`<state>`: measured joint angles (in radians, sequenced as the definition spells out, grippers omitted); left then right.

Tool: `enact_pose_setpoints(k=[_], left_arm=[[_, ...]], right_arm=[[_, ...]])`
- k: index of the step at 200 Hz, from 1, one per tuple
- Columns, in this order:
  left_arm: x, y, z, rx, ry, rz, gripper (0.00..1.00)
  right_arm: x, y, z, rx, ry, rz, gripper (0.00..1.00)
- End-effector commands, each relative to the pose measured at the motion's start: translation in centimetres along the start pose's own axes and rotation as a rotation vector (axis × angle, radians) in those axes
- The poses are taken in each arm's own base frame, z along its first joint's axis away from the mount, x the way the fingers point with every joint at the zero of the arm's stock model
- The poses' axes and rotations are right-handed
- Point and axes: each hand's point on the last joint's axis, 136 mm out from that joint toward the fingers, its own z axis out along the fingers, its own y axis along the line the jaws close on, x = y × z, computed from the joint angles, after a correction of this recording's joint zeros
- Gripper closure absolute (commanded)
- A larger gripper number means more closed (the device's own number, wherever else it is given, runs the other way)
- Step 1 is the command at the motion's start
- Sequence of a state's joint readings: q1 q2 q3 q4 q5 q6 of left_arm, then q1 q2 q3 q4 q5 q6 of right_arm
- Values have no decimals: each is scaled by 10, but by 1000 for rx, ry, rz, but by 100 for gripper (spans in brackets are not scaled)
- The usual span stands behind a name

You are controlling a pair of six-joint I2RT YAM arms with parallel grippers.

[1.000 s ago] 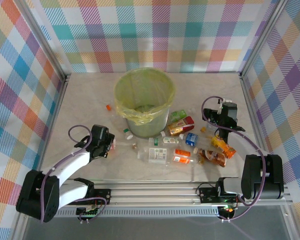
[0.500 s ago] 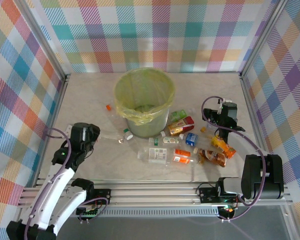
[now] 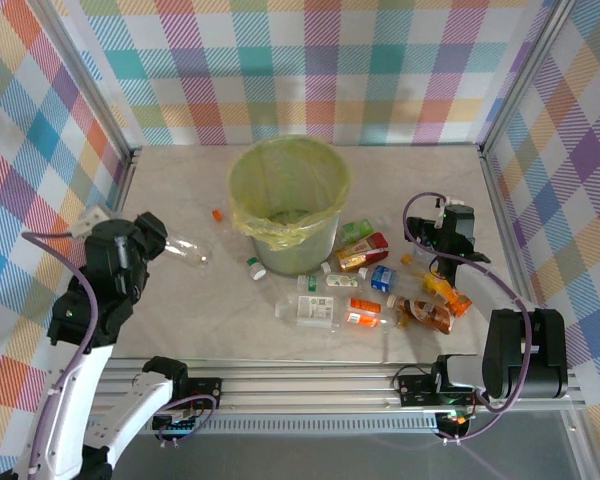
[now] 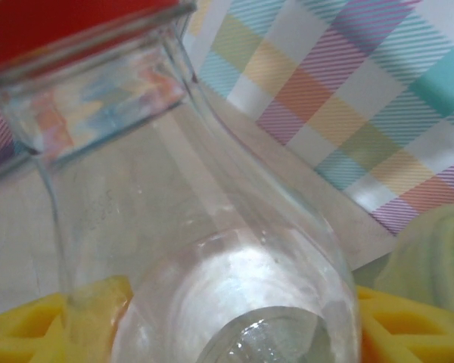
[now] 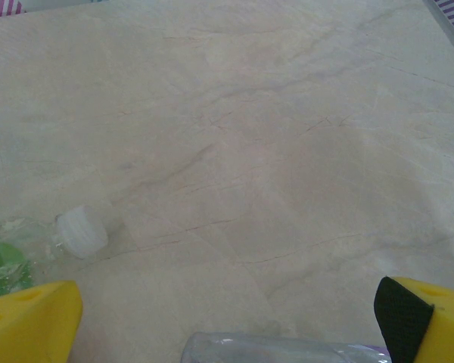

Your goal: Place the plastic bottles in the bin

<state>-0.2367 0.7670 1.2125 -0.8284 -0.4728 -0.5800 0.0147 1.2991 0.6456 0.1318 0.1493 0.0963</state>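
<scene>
The bin [image 3: 305, 258] stands mid-table toward the far side, its yellow-green bag [image 3: 260, 226] folded over the rim. Something pale lies deep at the bottom, too dim to name. One clear bottle [image 3: 187, 251] is off the table [image 3: 170, 190], lying roughly level in the air to the left of the bin and a little nearer, apart from its rim. The left claw [image 3: 163, 243] grasps this bottle by one end, and the rest of it points right toward the bin. In the left wrist view the yellow fingers [image 4: 30, 333] sit on either side of the clear body, with a red cap [image 4: 68, 23] at its near end and the bin's edge at the right. The other plastic bottles [image 3: 365, 305] lie scattered on the table near and to the right of the bin. A green-labelled one [image 3: 355, 232] and a red-labelled one [image 3: 363, 252] lie just beside its wall. Nearer are a blue one [image 3: 383, 277] and a larger clear one [image 3: 310, 312], and an orange one [image 3: 447, 293] lies farther right. An orange-capped clear bottle lies on the table left of the bin. The right claw [image 3: 450, 240] hovers above the right end of that scatter, released, its fingertips wide apart. The right wrist view shows a white-capped bottle [image 5: 82, 231] on the table to its left and a transparent bottle [image 5: 272, 349] at the bottom edge between the fingertips.
</scene>
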Motion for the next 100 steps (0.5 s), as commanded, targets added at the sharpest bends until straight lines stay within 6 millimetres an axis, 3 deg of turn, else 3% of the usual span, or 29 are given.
enact_pose_setpoints(k=[1, 23, 45, 70, 100], left_arm=[[-41, -33, -3, 73, -80, 94, 47], [-60, -76, 4, 188, -73, 105, 47], [-66, -122, 18, 316, -38, 100, 47], [-63, -173, 33, 410, -4, 135, 47], [-43, -233, 47, 479, 33, 234, 47]], right_arm=[[-14, 6, -2, -16, -24, 5, 0], [-14, 6, -2, -15, -26, 3, 0], [-13, 5, -2, -13, -24, 3, 0], [-13, 5, -1, -11, -23, 2, 0], [-12, 4, 1, -7, -19, 2, 0]])
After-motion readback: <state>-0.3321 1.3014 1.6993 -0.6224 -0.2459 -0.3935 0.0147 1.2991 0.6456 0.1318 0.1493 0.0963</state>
